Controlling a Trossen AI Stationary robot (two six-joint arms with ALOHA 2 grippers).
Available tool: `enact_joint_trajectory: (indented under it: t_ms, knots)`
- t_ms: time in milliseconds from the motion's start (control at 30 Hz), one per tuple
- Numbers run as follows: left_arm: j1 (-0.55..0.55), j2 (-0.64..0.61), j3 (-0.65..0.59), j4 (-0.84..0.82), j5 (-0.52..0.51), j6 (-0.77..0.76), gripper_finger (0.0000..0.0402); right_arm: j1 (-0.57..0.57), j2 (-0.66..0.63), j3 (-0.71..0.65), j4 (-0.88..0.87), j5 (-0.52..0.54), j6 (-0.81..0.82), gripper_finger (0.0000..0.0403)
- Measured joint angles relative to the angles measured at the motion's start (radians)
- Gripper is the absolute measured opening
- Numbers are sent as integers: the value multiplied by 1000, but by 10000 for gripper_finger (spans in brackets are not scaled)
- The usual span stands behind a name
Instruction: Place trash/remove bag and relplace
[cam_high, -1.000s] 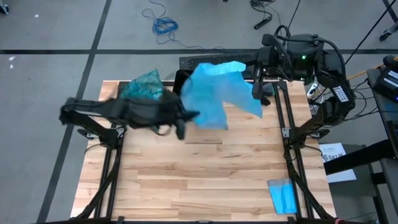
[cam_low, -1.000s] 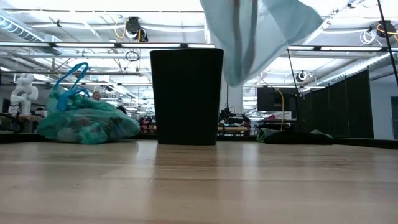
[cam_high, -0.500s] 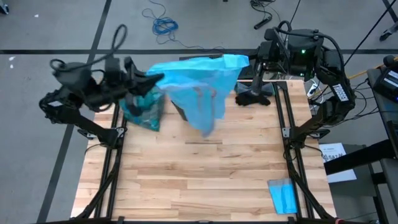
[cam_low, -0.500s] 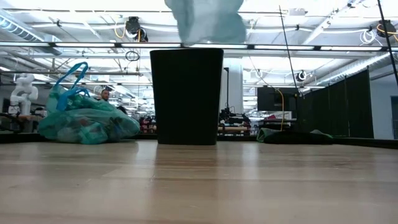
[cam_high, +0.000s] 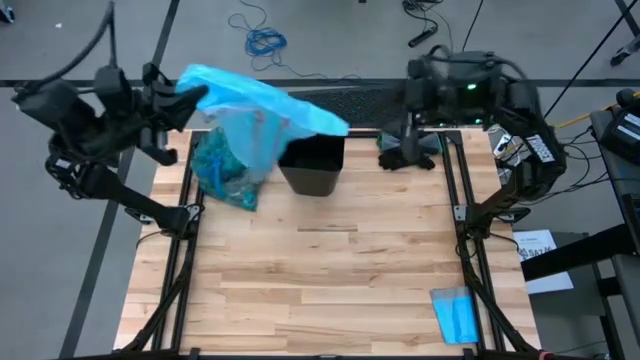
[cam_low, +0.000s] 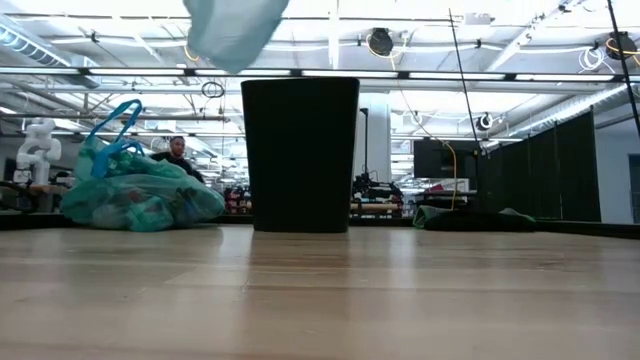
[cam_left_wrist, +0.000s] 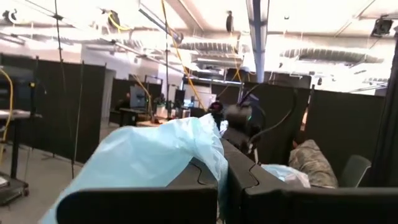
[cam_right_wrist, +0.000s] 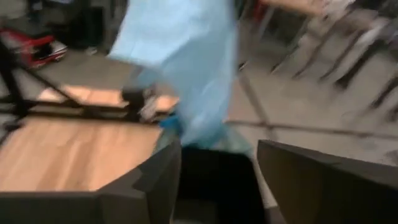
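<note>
My left gripper (cam_high: 188, 96) is high over the table's far left corner, shut on the sky-blue bag (cam_high: 262, 105). The bag trails right toward the black bin (cam_high: 312, 165) and shows at the top of the low view (cam_low: 235, 25). The full dark teal bag (cam_low: 140, 195) rests on the table left of the bin. My right gripper (cam_right_wrist: 217, 168) stands open at the far right, by the bin, with nothing between its fingers. The trash is hidden. My left gripper pinches a bunched part of the sky-blue bag (cam_left_wrist: 219, 165) between its two fingers. The fingers come about level from the table's left side. The bag is lifted clear of the table; one part hangs slack below the fingers (cam_high: 240, 150), and another trails toward the bin.
Black gloves (cam_high: 405, 157) lie at the far right, close to my right gripper. A small folded blue cloth (cam_high: 455, 315) lies at the near right edge. A person (cam_low: 178, 150) shows far behind the table. Bare wood (cam_high: 320, 270) fills the middle and near part.
My right gripper has opened and let go of the sky-blue bag. My left gripper has risen and swung toward the table's far left corner, rolling as it went. It has drawn the bag off to the left, from over the bin to above the teal bag.
</note>
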Motion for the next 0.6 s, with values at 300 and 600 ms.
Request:
enact_joint_trajectory:
  t_ms: [300,600]
  knots:
    - [0,-52,0,-20,-6,53,0,31,99,-224,39,-44,25,206]
    - [0,-87,-1,-126,-38,45,0,25,224,-366,208,-40,60,178]
